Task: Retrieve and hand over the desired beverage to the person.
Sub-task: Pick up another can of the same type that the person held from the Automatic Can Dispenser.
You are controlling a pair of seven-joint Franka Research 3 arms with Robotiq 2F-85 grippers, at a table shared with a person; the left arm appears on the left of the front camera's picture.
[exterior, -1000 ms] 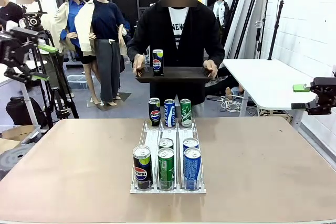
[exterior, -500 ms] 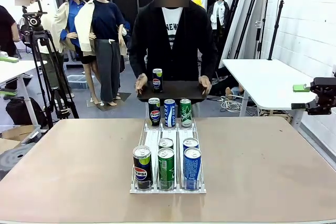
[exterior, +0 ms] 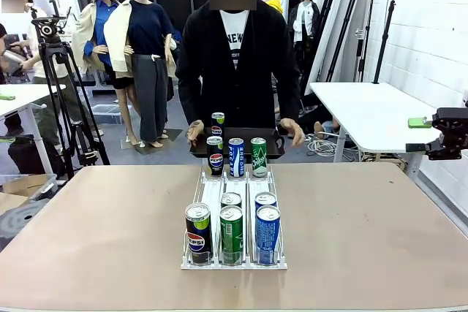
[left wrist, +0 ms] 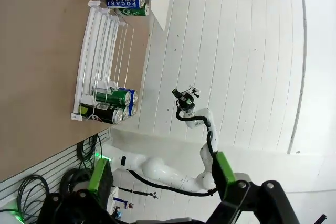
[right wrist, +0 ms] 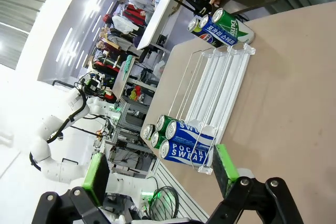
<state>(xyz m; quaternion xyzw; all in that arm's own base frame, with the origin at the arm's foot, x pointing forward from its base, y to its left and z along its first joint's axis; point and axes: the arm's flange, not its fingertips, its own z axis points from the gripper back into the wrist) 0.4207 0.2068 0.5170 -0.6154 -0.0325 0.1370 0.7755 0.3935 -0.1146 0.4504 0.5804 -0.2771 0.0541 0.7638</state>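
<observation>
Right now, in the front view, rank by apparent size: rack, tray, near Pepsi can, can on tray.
1. rack
2. tray, partly hidden
3. near Pepsi can
4. can on tray; farther off, so true size unsure

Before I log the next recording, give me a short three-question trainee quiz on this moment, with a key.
1. True or false: the tray at the person's hands carries a can.
2. How many cans stand at the rack's far end? A two, B three, C five.
3. Fill in: the left pincer and right pincer are both ___.
Key: 1 true; 2 B; 3 open.
</observation>
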